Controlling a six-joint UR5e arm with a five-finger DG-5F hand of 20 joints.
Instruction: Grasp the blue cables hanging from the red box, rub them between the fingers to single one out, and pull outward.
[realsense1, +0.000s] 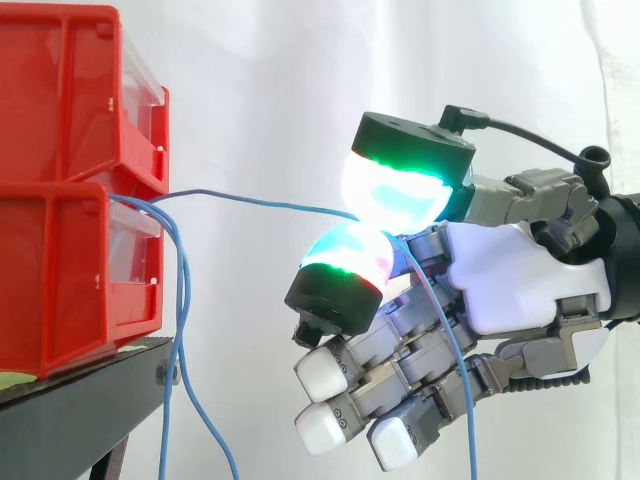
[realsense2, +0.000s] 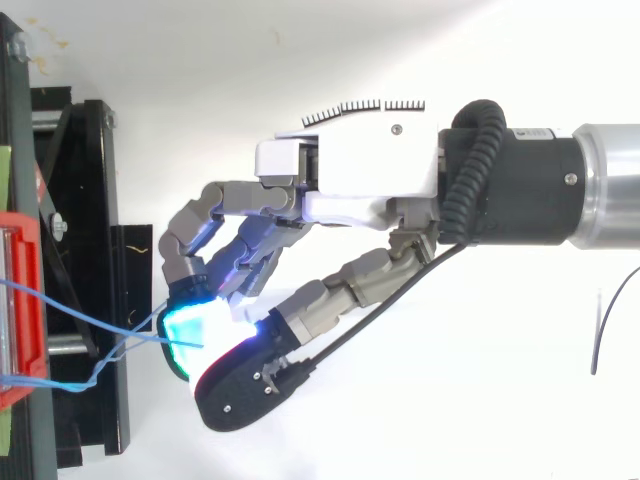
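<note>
At the far left, the stacked red plastic bins (realsense1: 60, 200) sit on the black metal surface (realsense1: 90, 385). The thin blue cables (realsense1: 182, 300) come out of the lower bin's front. Two of them drop toward 6 o'clock, close beside the edge of the surface, with nothing touching them. One single blue cable (realsense1: 250, 198) leaves the same spot and runs toward 3 o'clock, nearly level with a slight sag, straight into the hand (realsense1: 520, 280).

The hand is closed on it: two glowing fingertips (realsense1: 395, 190) meet pad to pad with the cable nipped between them. The other fingers are curled underneath and hold nothing. Past the pinch, the cable's free end falls toward 5 o'clock across the curled fingers.

From above, the hand stands well apart from the bins, at their 3 o'clock. In that view I cannot tell whether a second strand also reaches the pads.

I judge the grasp made and one cable apparently singled out. The outward pull is what remains, since the line is not drawn tight.
</note>
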